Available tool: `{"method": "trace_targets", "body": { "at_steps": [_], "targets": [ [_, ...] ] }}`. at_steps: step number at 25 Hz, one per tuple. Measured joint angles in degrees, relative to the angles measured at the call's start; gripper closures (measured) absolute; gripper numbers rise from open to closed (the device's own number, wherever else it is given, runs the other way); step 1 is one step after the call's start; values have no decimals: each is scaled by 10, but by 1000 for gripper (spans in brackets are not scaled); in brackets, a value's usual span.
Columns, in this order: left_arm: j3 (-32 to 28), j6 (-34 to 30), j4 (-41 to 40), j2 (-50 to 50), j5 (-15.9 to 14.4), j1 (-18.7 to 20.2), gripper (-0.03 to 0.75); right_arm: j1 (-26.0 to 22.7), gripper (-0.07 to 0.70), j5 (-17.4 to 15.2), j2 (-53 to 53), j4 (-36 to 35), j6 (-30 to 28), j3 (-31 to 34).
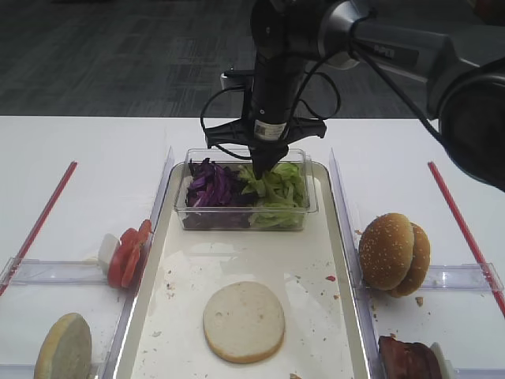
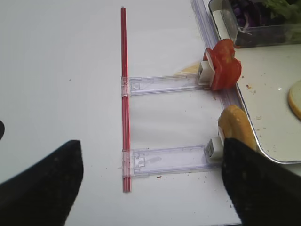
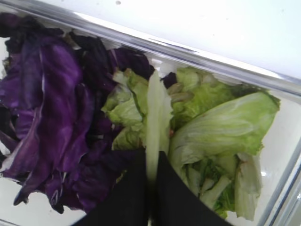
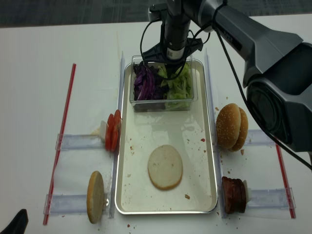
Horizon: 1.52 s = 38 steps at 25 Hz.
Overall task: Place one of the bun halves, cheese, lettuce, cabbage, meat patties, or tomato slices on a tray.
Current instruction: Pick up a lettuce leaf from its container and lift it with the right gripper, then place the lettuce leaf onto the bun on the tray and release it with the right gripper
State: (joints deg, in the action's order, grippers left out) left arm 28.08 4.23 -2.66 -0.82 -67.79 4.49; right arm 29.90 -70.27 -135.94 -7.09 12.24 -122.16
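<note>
My right gripper (image 3: 151, 160) reaches down into the clear box (image 1: 245, 217) at the tray's far end. It is shut on a pale rib of lettuce (image 3: 157, 117), with purple cabbage (image 3: 51, 94) just to its left. A flat-cut bun half (image 1: 244, 321) lies on the tray (image 1: 319, 300). Tomato slices (image 2: 225, 70) and another bun half (image 2: 235, 127) stand in holders left of the tray. My left gripper (image 2: 150, 188) hovers open over the bare table beside them. Sesame bun halves (image 1: 394, 253) and meat patties (image 1: 406, 359) stand on the right. Cheese is not clearly in view.
Clear plastic holder strips (image 2: 164, 84) lie on both sides of the tray, ending at red rods (image 2: 124, 94) on the white table. Crumbs speckle the tray lining. The right arm (image 4: 234, 29) stretches across the far right.
</note>
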Motion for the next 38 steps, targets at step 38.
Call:
{"method": "trace_targets", "body": {
  "at_steps": [38],
  "targets": [
    [0,0,0,-1,0,0,141,121,608,-2,235,-44,-9,312]
  ]
}}
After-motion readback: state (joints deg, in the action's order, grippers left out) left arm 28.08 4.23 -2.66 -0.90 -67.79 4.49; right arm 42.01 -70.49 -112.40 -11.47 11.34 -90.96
